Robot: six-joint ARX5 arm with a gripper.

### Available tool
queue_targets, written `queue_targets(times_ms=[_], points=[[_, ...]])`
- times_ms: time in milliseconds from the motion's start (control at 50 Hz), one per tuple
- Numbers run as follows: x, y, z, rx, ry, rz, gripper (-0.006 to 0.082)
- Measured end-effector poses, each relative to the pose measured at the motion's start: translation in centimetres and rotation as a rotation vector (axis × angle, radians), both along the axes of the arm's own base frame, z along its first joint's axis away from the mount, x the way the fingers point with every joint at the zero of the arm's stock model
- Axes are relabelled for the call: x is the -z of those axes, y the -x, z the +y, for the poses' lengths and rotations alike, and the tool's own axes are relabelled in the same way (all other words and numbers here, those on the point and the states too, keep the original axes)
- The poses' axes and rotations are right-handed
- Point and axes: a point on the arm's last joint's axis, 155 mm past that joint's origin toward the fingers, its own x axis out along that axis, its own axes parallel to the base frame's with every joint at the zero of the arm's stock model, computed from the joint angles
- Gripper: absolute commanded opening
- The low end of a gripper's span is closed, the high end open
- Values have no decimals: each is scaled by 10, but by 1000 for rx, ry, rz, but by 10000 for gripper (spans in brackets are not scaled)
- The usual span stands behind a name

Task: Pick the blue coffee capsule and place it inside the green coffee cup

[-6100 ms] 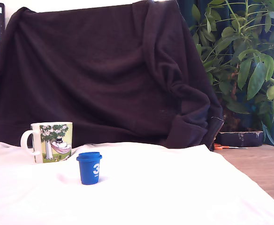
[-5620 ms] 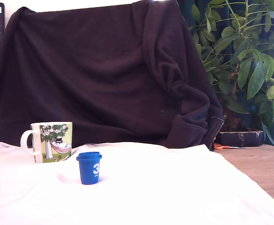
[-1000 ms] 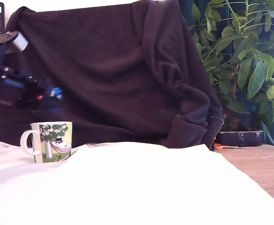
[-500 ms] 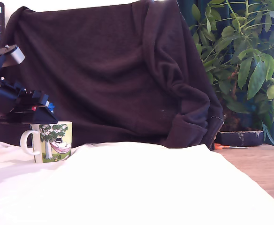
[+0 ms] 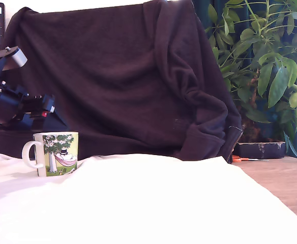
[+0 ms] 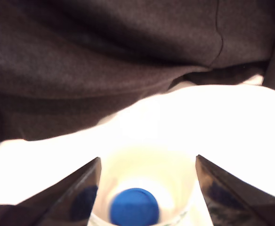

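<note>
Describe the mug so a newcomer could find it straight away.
Start at the white cloth spread in front of the dark drape, then go to its far corner on the exterior view's left, under the gripper. The mug stands there: white handle, yellow-green side, tree-and-hammock cartoon. From the wrist view, a blue capsule lies inside it.

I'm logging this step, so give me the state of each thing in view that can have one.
Small bright-blue plastic capsule: inside the mug, released.
Yellow-green ceramic mug with white handle: upright on the white cloth, holding the capsule.
Black tool: open, empty, above the mug's mouth.
Dark fabric backdrop: draped, hanging behind the cloth.
</note>
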Motion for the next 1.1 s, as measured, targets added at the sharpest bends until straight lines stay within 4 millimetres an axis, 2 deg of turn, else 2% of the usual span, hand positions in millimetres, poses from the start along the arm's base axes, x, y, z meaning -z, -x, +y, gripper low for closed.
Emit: queue_targets(times_ms=[60, 100, 180, 220, 240, 340, 620, 880, 1100], points=[[-13, 0, 1, -6, 4, -31, 474], [-25, 1, 2, -8, 9, -60, 373], [-58, 3, 6, -19, 23, -138, 65], [-72, 5, 9, -28, 29, -171, -38], [-79, 6, 12, -33, 31, -185, -11], [-101, 9, 24, -61, 37, -218, -23], [-98, 30, 64, -173, 68, -84, -23], [-117, 64, 70, -185, 67, -66, -23], [-113, 79, 72, -197, 58, -28, -23]])
